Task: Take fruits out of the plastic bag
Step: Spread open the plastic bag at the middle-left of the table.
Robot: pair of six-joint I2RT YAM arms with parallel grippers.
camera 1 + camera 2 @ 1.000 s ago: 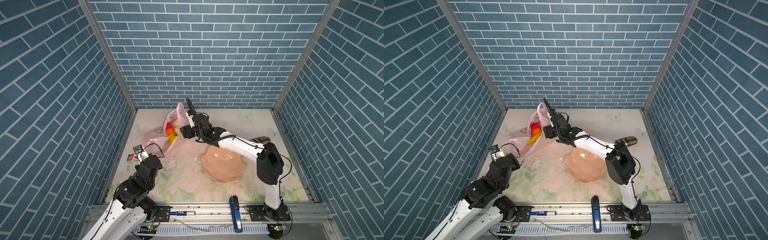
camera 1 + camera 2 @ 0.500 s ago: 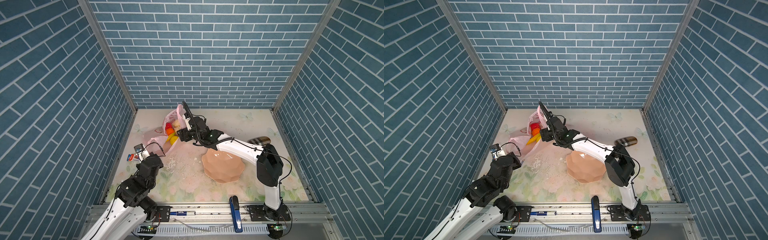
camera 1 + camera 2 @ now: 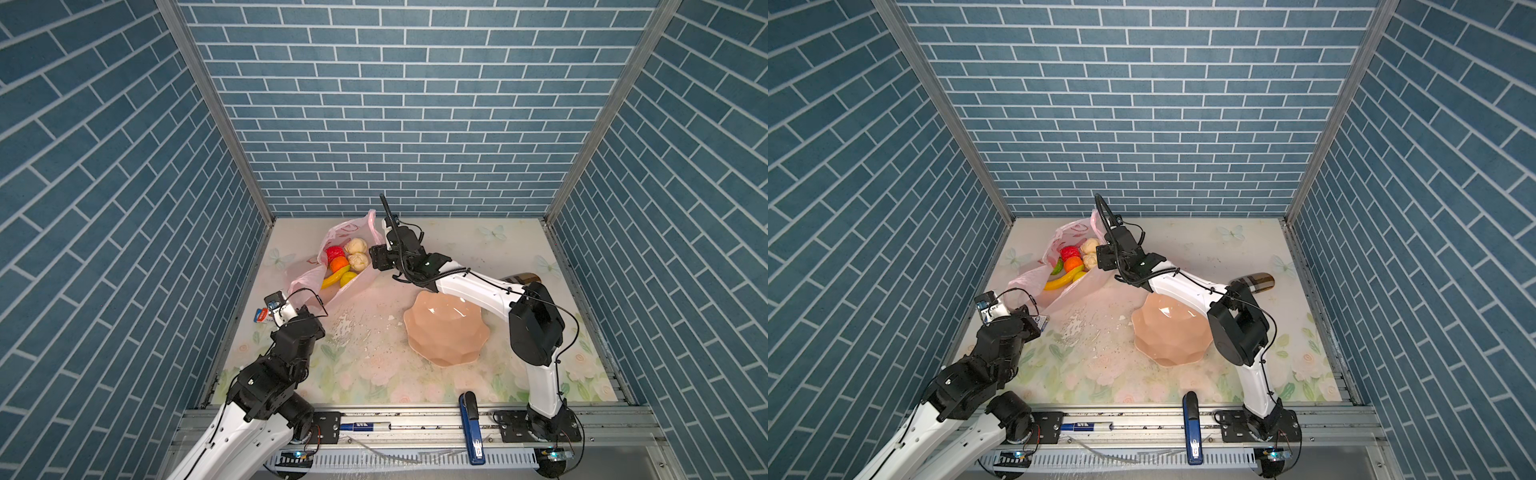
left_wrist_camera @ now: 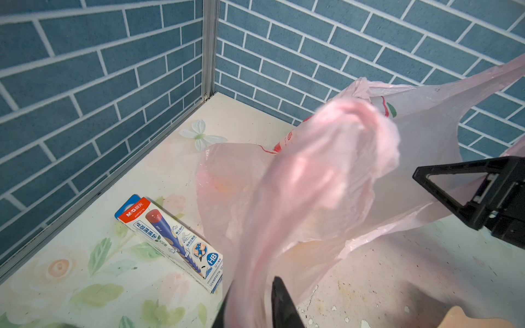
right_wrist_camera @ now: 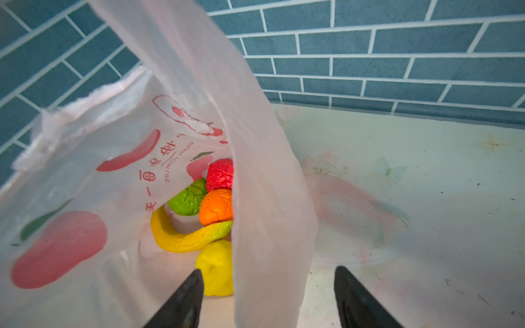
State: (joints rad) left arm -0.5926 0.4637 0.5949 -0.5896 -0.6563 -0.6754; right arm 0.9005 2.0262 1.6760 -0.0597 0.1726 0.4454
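The pale-pink plastic bag [image 3: 305, 277] lies at the back left, mouth open. In both top views it shows the fruits: red [image 3: 335, 252], orange [image 3: 340, 263], two cream lumps [image 3: 356, 246], banana [image 3: 1059, 283]. The right wrist view adds a green fruit [image 5: 189, 200] and a lemon [image 5: 214, 267]. My right gripper [image 5: 268, 271] is open and straddles the bag's near wall [image 5: 264, 198]. One finger is inside beside the lemon, the other outside. My left gripper [image 4: 250, 286] stands narrowly closed around the bag's blurred handle strip [image 4: 312, 184].
An empty peach bowl [image 3: 446, 332] sits right of centre under the right arm. A pencil box [image 4: 170, 238] lies by the left wall near my left gripper. A dark brown object [image 3: 521, 277] rests at the right. Brick walls close three sides.
My right gripper has moved slightly right and back at the bag's mouth and now straddles its wall. The mouth gapes wider, showing the cream fruits. My left arm has hardly moved.
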